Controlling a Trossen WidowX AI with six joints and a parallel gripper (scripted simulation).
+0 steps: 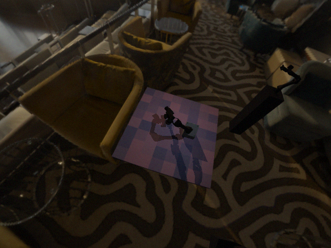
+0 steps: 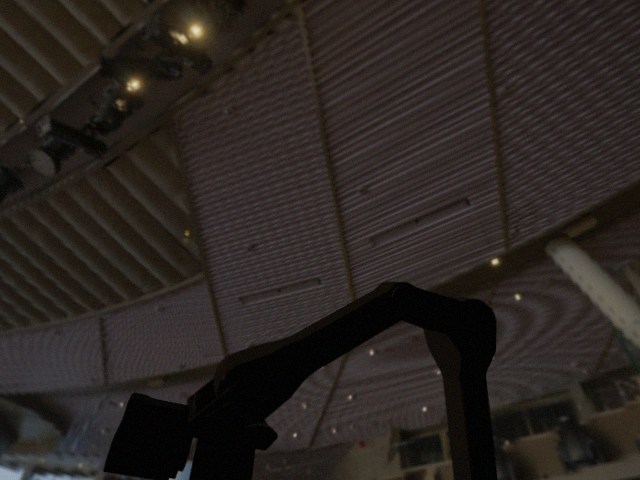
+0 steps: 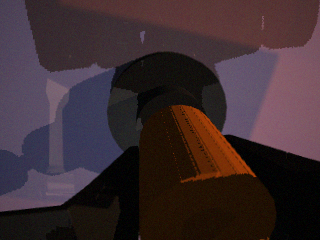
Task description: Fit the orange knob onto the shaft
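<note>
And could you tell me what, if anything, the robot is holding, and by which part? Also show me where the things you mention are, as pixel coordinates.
The ridged orange cylindrical knob (image 3: 200, 150), gripped by its sides between the dark jaws; exactly how far along its length they grip is too dark to tell.

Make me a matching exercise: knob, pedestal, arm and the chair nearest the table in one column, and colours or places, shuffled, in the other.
1. Knob
2. Pedestal
3. Arm
4. Chair

A. black
B. mustard yellow
C. between the jaws
D. round and dark grey

Pairs: 1-C, 2-D, 3-A, 4-B
</note>
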